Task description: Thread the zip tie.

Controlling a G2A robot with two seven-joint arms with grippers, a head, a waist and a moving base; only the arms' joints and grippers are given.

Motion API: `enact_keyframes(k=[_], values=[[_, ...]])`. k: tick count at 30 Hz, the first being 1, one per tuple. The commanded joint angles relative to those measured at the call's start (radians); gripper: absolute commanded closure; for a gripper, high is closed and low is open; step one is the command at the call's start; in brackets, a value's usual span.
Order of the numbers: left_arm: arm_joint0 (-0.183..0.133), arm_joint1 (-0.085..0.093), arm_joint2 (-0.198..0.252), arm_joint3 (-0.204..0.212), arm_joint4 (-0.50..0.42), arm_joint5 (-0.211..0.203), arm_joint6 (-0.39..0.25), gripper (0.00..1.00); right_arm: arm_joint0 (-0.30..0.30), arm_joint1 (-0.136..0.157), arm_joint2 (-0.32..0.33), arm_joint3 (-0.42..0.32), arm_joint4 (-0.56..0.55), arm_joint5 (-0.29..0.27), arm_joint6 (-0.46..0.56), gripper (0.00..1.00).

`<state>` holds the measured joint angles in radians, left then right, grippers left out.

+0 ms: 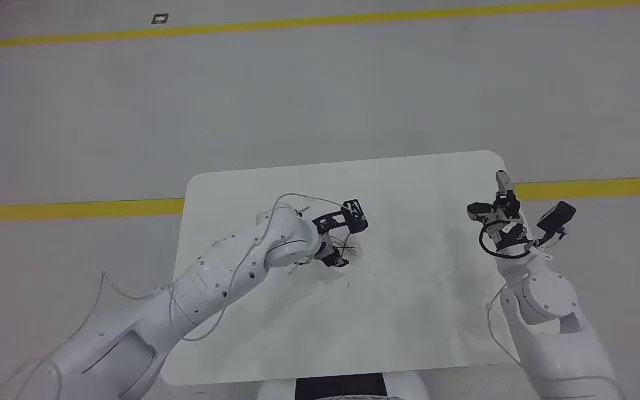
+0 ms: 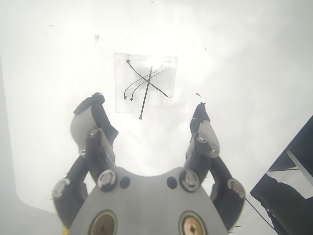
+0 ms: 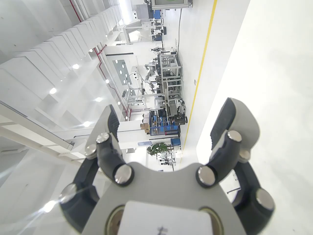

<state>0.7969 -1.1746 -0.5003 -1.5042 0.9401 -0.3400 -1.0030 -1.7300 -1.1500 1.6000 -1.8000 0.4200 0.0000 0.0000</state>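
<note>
Zip ties (image 2: 148, 81) (black, crossed) on clear tray (image 2: 119, 62) | left gripper (image 2: 149, 101), right gripper (image 3: 169, 105): jaws apart

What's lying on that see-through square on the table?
Four thin black zip ties lie crossed on the clear square; one pokes over its edge. Where they cross, each hides a bit of the one beneath.

Right claw (image 3: 170, 105) spread open; white table (image 3: 269, 74), yellow floor line (image 3: 207, 37) beyond.

black plastic zip ties (image 2: 146, 81), clear glossy tray (image 2: 119, 84)
</note>
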Motion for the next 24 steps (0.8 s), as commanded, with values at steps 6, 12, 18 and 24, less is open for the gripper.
enact_keyframes(k=[6, 12, 18, 24], values=[[-0.013, -0.005, 0.015, 0.015, 0.000, 0.000, -0.009, 0.61, 0.000, 0.000, 0.000, 0.000, 0.000, 0.000, 0.000, 0.00], [-0.036, -0.014, 0.043, 0.056, -0.024, 0.000, 0.013, 0.68, 0.000, 0.000, 0.000, 0.000, 0.000, 0.000, 0.000, 0.00], [-0.064, -0.025, 0.082, 0.105, -0.047, 0.000, 0.036, 0.69, 0.000, 0.000, 0.000, 0.000, 0.000, 0.000, 0.000, 0.00], [-0.085, -0.033, 0.108, 0.141, -0.058, 0.000, 0.061, 0.75, 0.000, 0.000, 0.000, 0.000, 0.000, 0.000, 0.000, 0.00]])
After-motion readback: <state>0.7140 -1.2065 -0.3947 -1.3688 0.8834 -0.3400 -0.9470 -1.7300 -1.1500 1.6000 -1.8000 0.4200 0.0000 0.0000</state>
